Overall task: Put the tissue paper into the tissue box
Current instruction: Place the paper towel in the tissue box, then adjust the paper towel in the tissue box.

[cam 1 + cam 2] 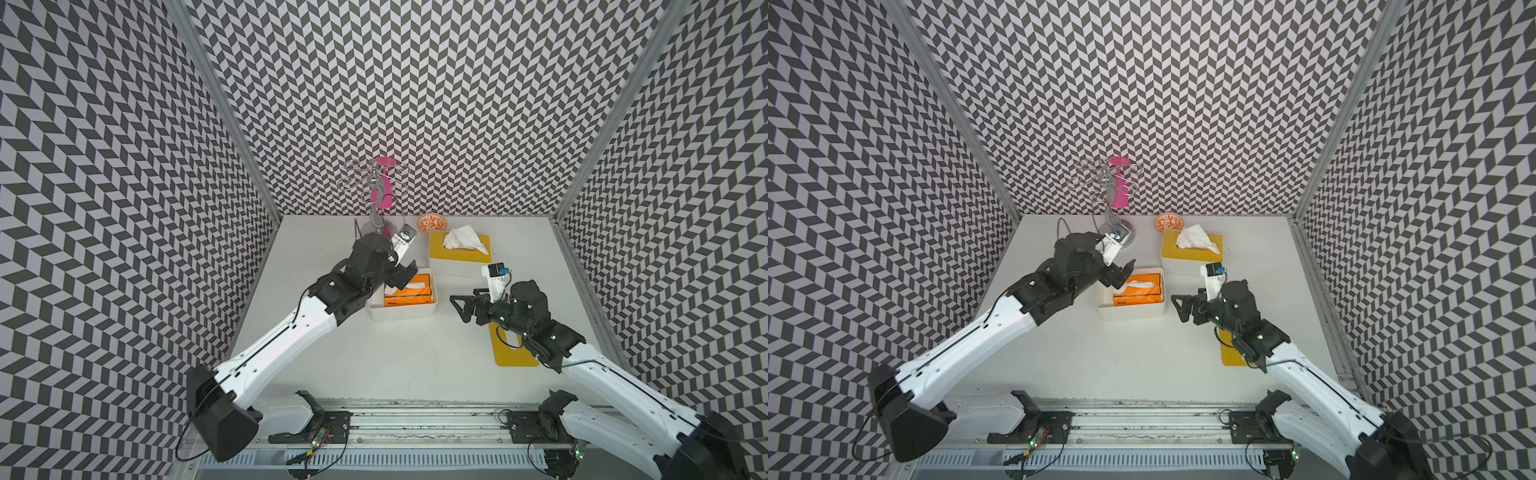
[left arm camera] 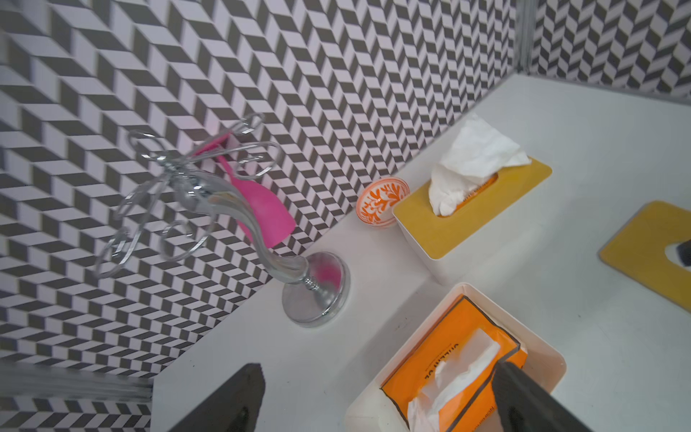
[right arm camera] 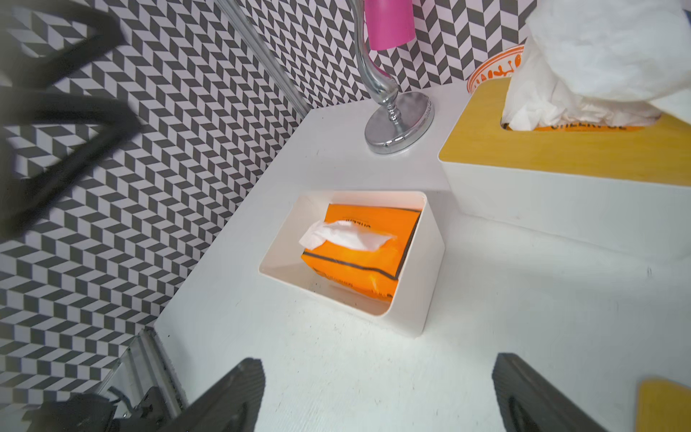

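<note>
The tissue paper is an orange pack (image 1: 413, 294) with a white sheet sticking out of its slot. It lies inside the open white tissue box (image 1: 403, 314) at mid-table, seen in both top views. My left gripper (image 1: 401, 276) hovers over the box's left end, open, with nothing between its fingers. In the left wrist view one finger (image 2: 523, 396) is over the pack (image 2: 448, 355) and the other over bare table. My right gripper (image 1: 459, 308) stands open just right of the box, well above the table, and its wrist view looks onto the pack (image 3: 359, 258) in the box (image 3: 422, 269).
A second white box with a yellow lid (image 1: 459, 249) and tissue puffing out stands behind the open box. A loose yellow lid (image 1: 513, 353) lies under my right arm. An orange patterned bowl (image 1: 432, 223), a chrome stand (image 1: 374, 195) and a pink spatula (image 1: 384, 183) are at the back wall.
</note>
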